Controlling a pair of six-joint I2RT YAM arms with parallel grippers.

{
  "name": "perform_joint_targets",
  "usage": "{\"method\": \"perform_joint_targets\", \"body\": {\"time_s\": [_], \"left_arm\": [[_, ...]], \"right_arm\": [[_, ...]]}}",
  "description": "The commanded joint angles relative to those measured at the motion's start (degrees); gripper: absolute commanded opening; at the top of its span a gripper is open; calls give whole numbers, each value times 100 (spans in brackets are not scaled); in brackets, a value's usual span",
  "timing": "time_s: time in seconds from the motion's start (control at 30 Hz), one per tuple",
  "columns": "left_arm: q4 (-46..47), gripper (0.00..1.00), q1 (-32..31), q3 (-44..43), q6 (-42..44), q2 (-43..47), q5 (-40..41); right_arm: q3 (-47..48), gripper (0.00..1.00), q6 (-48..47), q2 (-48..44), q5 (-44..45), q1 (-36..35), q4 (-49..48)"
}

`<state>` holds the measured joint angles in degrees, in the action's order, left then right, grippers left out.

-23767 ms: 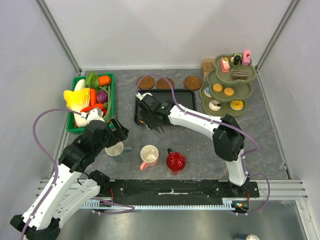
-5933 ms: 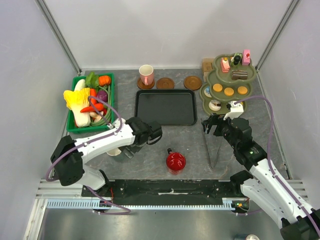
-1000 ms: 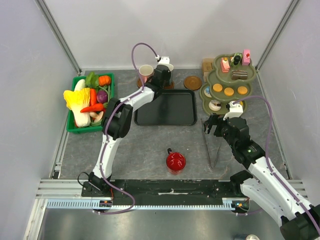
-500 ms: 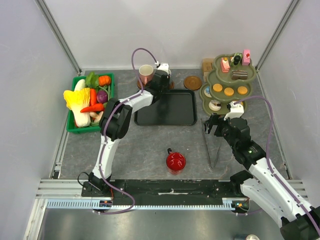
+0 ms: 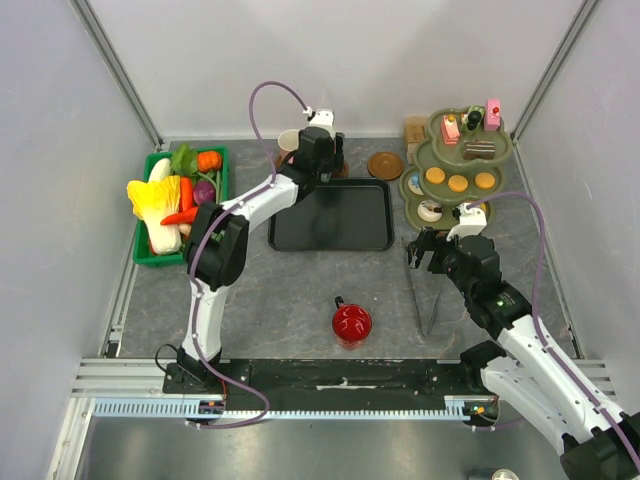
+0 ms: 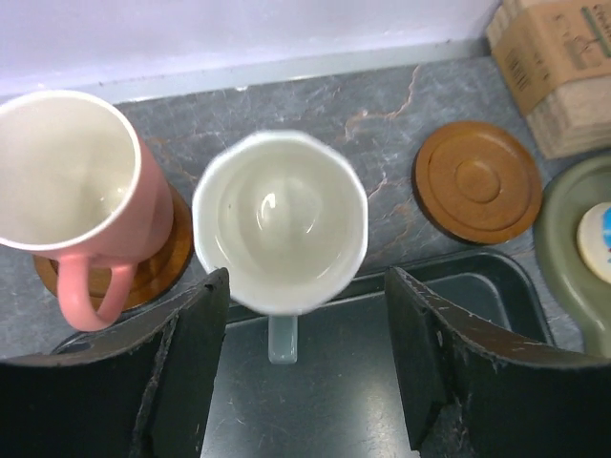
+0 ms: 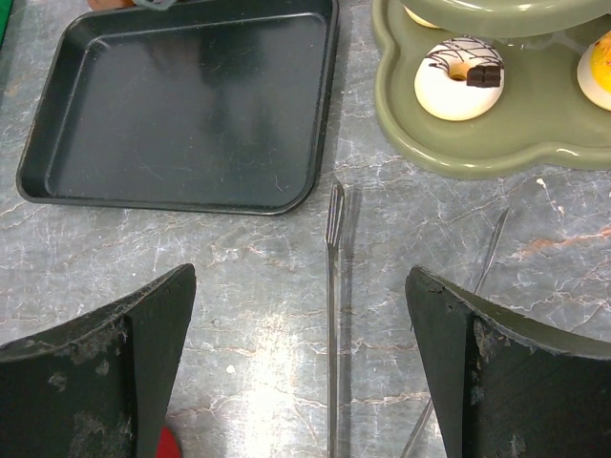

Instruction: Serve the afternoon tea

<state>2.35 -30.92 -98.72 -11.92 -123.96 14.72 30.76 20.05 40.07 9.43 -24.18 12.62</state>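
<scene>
White mug [image 6: 280, 221] is hidden under the left gripper [image 5: 318, 152] in the top view, at upper centre just behind the tray [image 5: 330, 215], with the pink mug [image 5: 289, 141] peeping out to its left and a bare coaster [image 5: 385, 165] to its right. The red mug [image 5: 351, 323] stands alone at lower centre. Small cakes [image 5: 459, 183] sit on the tiered stand [image 5: 495, 152] at upper right, and a crate [image 5: 146, 212] of vegetables is at left. The right gripper [image 5: 428, 252] hovers over the tongs [image 5: 428, 300] right of centre. In the left wrist view the white mug stands upright at centre, its handle pointing down the frame over the tray's edge. The pink mug is close on its left on a wooden coaster [image 6: 164, 274]. The fingers stand parted either side of the white mug, a gap showing on the right, gripping nothing. In the right wrist view the jaws are spread wide and empty above the tongs, which lie on the table [image 7: 191, 277]. The tray fills the upper left, and a white doughnut [image 7: 458, 76] rests on the stand's lowest tier at upper right
</scene>
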Motion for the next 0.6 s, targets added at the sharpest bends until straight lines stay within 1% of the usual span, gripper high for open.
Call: {"method": "perform_joint_targets", "body": {"time_s": [0.0, 0.1, 0.2, 0.27, 0.33, 0.37, 0.4, 0.43, 0.47, 0.57], "left_arm": [[-15, 73, -28, -78, 50, 513, 83], [-120, 76, -37, -69, 50, 575, 75], [-147, 77, -28, -86, 24, 593, 57], [-347, 77, -28, -147, -47, 557, 57], [-682, 74, -37, -131, -248, 566, 136], [-770, 73, -55, 26, -458, 627, 154], [-684, 73, -46, 272, -564, 749, 6], [-466, 72, -72, 692, -618, 838, -91], [-272, 73, -98, 931, -653, 891, -92], [-59, 72, -160, 1039, -662, 795, -83]], "right_arm": [[70, 98, -19, -105, -55, -34, -102], [70, 98, -19, -114, -64, -16, -111], [70, 98, -19, -140, -55, -16, -102], [61, 98, -19, -140, -47, -34, -120], [61, 98, -19, -123, -38, -25, -120], [53, 98, -19, -114, -20, -25, -120], [53, 98, -19, -105, -12, -25, -120], [53, 98, -19, -88, -11, -42, -128], [61, 98, -28, -70, -20, -25, -155], [61, 98, -37, -44, -47, -34, -164]]}}
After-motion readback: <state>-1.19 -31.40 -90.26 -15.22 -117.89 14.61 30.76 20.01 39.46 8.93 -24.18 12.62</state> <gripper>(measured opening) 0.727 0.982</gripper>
